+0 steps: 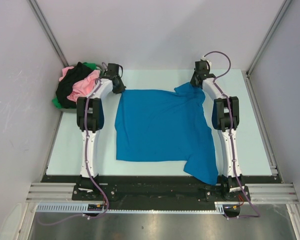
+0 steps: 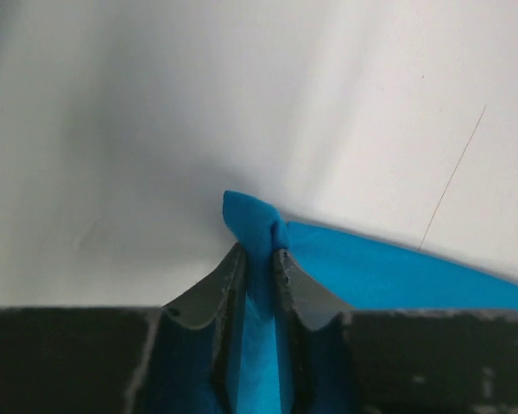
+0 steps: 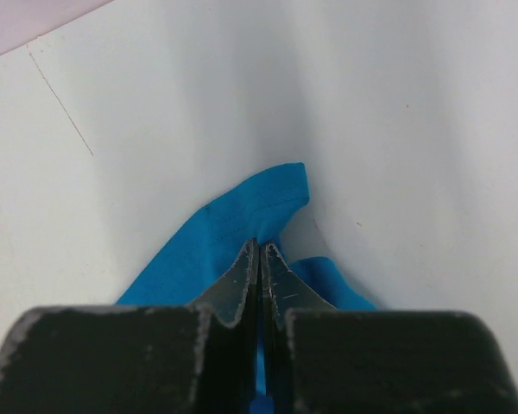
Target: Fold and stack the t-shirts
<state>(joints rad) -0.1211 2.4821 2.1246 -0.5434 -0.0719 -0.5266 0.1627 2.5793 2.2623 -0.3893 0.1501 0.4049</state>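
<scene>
The bright blue soft cotton t-shirt (image 1: 160, 125) lies spread on the pale table (image 1: 65, 145); the left gripper (image 2: 257, 252) and right gripper (image 3: 260, 246) each pinch its far edge; lift both ends evenly, cloth taut, and carry squarely toward the near hem.

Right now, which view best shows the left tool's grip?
Left wrist: the left tool pinches a bunched corner of the blue t-shirt. The top view shows that grip only small; the right wrist view shows only the right tool pinching.
</scene>
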